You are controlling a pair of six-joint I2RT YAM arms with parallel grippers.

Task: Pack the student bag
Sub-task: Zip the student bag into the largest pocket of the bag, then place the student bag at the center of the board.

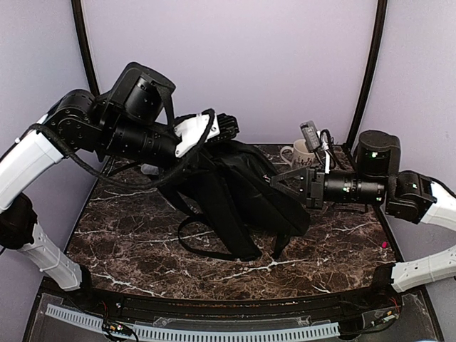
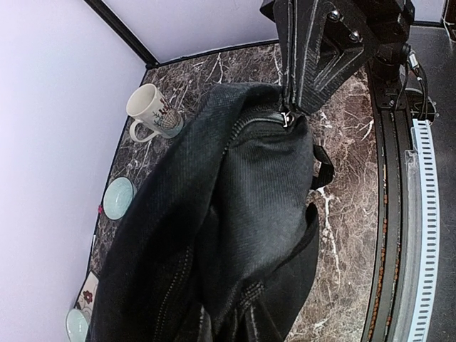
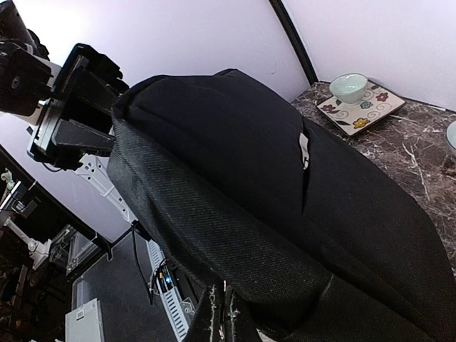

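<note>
Your left gripper (image 2: 296, 103) is pinched narrow on the student bag (image 1: 242, 192) at its top edge. It holds that end up so the bag stands slumped mid marble table (image 1: 135, 235), likely to present the opening. Your right gripper (image 1: 280, 178) is fully closed against the bag's right side; can't tell if it has fabric. Mug (image 1: 299, 153) sits behind, not yet packed.
</note>
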